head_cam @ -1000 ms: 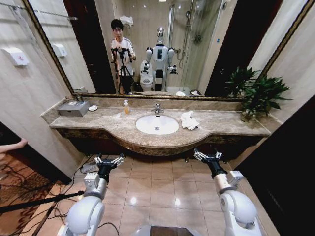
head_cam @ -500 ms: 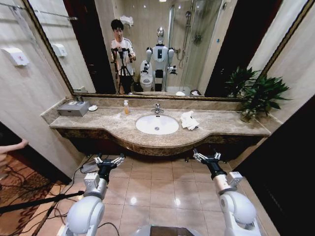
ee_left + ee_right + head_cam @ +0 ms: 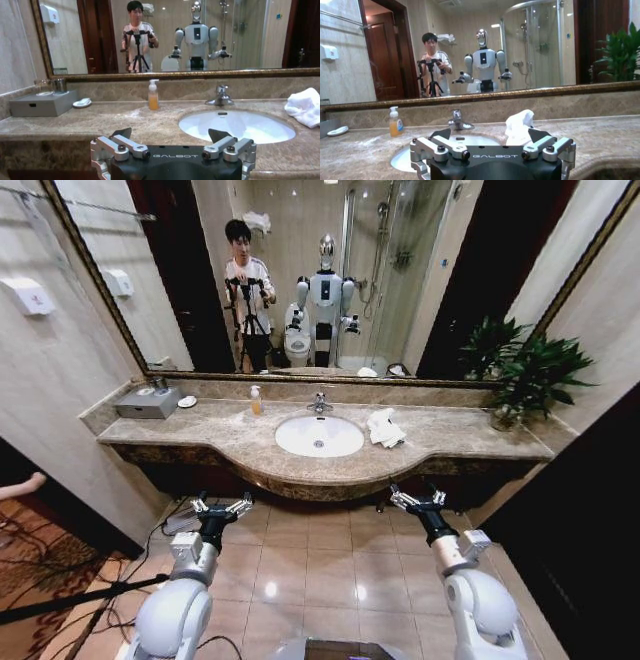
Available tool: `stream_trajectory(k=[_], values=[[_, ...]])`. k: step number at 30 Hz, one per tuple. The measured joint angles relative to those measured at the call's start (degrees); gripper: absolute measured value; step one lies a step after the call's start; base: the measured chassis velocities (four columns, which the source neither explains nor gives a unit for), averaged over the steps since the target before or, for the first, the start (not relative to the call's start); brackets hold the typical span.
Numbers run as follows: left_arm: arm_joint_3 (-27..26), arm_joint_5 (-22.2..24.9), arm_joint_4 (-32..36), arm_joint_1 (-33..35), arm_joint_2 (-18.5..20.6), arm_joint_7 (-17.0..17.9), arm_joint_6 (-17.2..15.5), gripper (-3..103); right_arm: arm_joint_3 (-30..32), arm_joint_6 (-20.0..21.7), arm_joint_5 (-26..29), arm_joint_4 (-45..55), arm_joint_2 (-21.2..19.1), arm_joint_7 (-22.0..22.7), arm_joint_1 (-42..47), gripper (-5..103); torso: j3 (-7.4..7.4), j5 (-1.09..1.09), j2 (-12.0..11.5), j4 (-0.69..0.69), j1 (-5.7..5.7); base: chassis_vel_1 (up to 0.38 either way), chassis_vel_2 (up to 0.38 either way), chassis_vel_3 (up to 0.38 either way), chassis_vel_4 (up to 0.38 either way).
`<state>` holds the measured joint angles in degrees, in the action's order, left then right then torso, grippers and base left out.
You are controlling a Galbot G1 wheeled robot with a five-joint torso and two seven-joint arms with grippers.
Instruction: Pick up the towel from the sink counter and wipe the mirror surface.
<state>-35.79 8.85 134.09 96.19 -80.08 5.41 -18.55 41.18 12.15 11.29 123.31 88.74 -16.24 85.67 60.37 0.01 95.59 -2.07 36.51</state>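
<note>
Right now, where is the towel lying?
In the head view, the towel lies on the sink counter, just right of the white basin, below the mirror.

The table (image 3: pixel 230 442) is mottled beige-brown marble, and the oval basin (image 3: pixel 320 436) sunk in it is plain white. The rumpled towel (image 3: pixel 384 427) is white too, no pattern. The mirror (image 3: pixel 330 280) has a thin dark bronze-gold frame. There's an orange soap bottle (image 3: pixel 256 400), a grey box (image 3: pixel 148 402), a leafy green plant (image 3: pixel 525 375), and tan floor tiles (image 3: pixel 320 565). Both end effectors, left (image 3: pixel 221 506) and right (image 3: pixel 418 500), are silver on black.
</note>
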Motion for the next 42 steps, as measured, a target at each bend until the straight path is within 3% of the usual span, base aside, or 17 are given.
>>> stream_trajectory(k=[16,28,34,37,42], values=[[0.00,0.00,0.00,0.00,0.00,0.00,0.00,100,-0.42,0.83,-0.52,-2.27,-0.21,0.01,-2.12,100,0.00,-0.01,0.00,0.01,0.01,-0.133,0.135,0.132,-0.130],[0.00,0.00,0.00,0.00,0.00,0.00,0.00,100,-1.37,3.06,-2.32,-6.17,-2.05,2.47,-7.14,100,0.00,-0.01,0.00,0.00,0.01,-0.154,0.152,0.155,-0.147],[0.00,0.00,0.00,-0.01,0.00,0.00,0.00,100,-4.18,5.12,-2.37,-9.43,-4.62,9.54,-10.98,100,0.01,-0.01,-0.01,0.01,0.03,-0.132,0.132,0.132,-0.126],[0.00,0.00,0.00,-0.02,0.00,0.00,0.00,100,-6.48,8.15,-0.07,-13.21,-7.33,14.53,-14.80,100,0.02,0.00,-0.02,0.01,0.05,-0.060,0.061,0.043,-0.023],[0.00,0.00,0.00,-0.01,0.00,0.00,0.00,100,-7.68,9.92,1.37,-18.21,-9.75,16.34,-19.15,100,0.01,-0.01,-0.01,0.03,0.02,-0.011,0.004,-0.001,-0.001]])
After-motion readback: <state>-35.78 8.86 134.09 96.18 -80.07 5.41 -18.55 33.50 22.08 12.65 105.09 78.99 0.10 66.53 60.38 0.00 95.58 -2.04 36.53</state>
